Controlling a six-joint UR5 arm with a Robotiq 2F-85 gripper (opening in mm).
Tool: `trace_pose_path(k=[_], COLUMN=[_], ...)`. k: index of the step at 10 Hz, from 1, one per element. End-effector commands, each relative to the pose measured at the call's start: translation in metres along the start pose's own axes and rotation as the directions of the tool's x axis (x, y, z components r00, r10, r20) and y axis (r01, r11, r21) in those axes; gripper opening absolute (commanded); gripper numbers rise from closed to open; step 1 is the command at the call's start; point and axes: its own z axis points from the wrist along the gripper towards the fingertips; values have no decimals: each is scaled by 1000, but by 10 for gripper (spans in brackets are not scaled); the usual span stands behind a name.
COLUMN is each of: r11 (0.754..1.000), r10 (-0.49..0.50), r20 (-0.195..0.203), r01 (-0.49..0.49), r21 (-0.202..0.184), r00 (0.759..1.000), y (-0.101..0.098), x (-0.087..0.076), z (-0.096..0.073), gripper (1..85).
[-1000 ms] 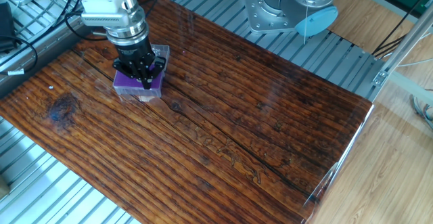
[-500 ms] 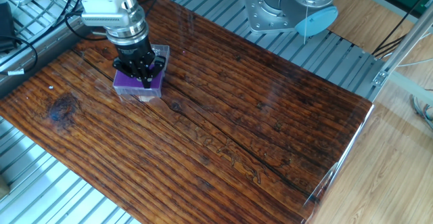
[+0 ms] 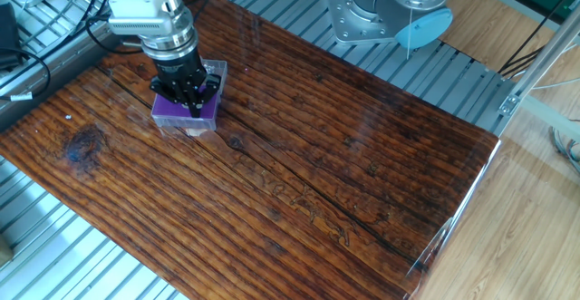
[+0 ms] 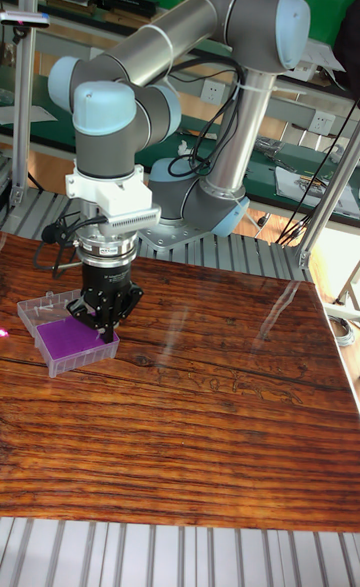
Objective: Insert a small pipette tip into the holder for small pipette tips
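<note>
The holder for small pipette tips is a small clear box with a purple grid top, standing near the far left corner of the wooden table. My gripper points straight down over its right half, the black fingers drawn together just above the purple grid. In the tall fixed view the gripper hangs over the right edge of the holder. The small pipette tip is too small to make out between the fingers.
A clear hinged lid lies open behind the holder. The arm's base is mounted on the metal frame beyond the table's far edge. Cables hang at the left. The table's right edge drops off to the floor.
</note>
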Motion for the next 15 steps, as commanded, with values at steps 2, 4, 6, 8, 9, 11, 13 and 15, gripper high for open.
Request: trace_pose_path(k=[2, 4, 6, 8, 9, 11, 13, 15], r11=[999, 999, 998, 998, 998, 999, 999, 999], r10=[5, 22, 30, 31, 31, 30, 29, 29], r20=[24, -13, -35, -48, -49, -53, -60, -61], r01=[-4, -23, -32, -33, -33, -33, -31, -31], r21=[-34, -50, -61, -53, -49, -43, -33, -34], r00=[1000, 1000, 999, 998, 998, 998, 998, 998], y=[6, 10, 13, 11, 10, 9, 6, 7], x=[-7, 2, 7, 11, 11, 11, 13, 13], z=[-1, -1, -1, -1, 0, 1, 1, 1], gripper=[40, 40, 40, 40, 40, 40, 40, 40])
